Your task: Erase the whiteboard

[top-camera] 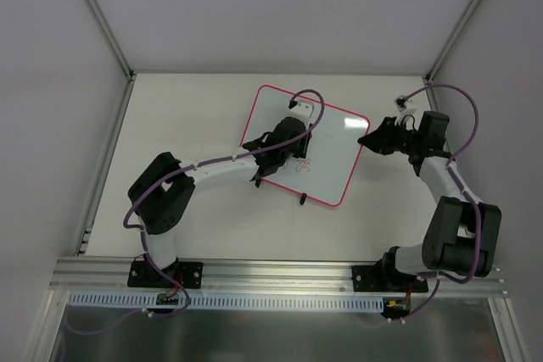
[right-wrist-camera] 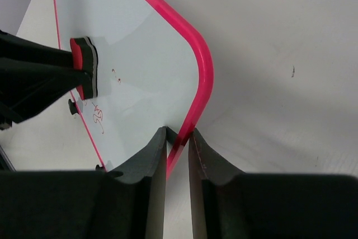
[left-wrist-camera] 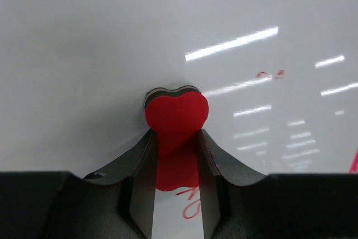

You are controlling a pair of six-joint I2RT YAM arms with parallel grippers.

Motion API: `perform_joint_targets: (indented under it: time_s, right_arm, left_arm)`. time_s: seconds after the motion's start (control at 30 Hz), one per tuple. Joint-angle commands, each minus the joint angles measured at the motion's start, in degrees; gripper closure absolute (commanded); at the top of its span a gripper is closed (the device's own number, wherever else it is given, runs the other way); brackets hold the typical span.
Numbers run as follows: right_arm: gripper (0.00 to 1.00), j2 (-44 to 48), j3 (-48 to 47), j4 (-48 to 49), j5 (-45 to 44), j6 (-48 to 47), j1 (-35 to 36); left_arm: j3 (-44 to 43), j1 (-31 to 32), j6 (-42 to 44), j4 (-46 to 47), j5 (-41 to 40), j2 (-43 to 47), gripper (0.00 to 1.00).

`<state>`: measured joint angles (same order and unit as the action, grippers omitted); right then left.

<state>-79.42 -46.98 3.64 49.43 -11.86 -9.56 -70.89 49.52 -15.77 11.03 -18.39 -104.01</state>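
Observation:
The whiteboard, white with a pink-red frame, lies tilted on the table. My left gripper is over its middle, shut on a red eraser whose dark felt side presses on the board surface. Red handwritten marks show just in front of the eraser, with small red specks further right. My right gripper is shut on the board's frame at its right edge, just below the rounded corner. The right wrist view also shows the eraser and the marks.
Two small black feet stick out from the board's near edge. The cream table is bounded by grey walls and metal rails at the back and sides. A purple cable loops above the right arm.

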Motion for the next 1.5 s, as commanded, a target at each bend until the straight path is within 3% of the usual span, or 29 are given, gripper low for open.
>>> perform_joint_targets:
  time_s: [0.0,0.43,1.03,1.33,1.47]
  right_arm:
    - [1.0,1.6,0.2,2.0,2.1,-2.6,1.5]
    - [1.0,1.5,0.2,2.0,1.8,-2.8,1.6]
    - [1.0,1.8,0.4,1.9,1.6,-2.7,2.0]
    - [1.0,2.4,0.4,1.7,1.1,-2.9,2.0]
    - [1.0,2.4,0.8,1.7,0.9,-2.9,2.0]
  left_arm:
    - [-0.9,2.6,-1.2,-5.4,3.9,-6.4,1.0]
    - [-7.0,-0.6,6.1,-9.4,-5.4,-3.4,1.0]
    - [-21.7,4.9,7.3,-12.9,4.9,-15.9,1.0]
    - [-19.6,8.4,7.9,-18.0,8.3,-16.5,1.0]
    - [-13.2,7.5,5.4,-18.2,2.3,-11.8,1.0]
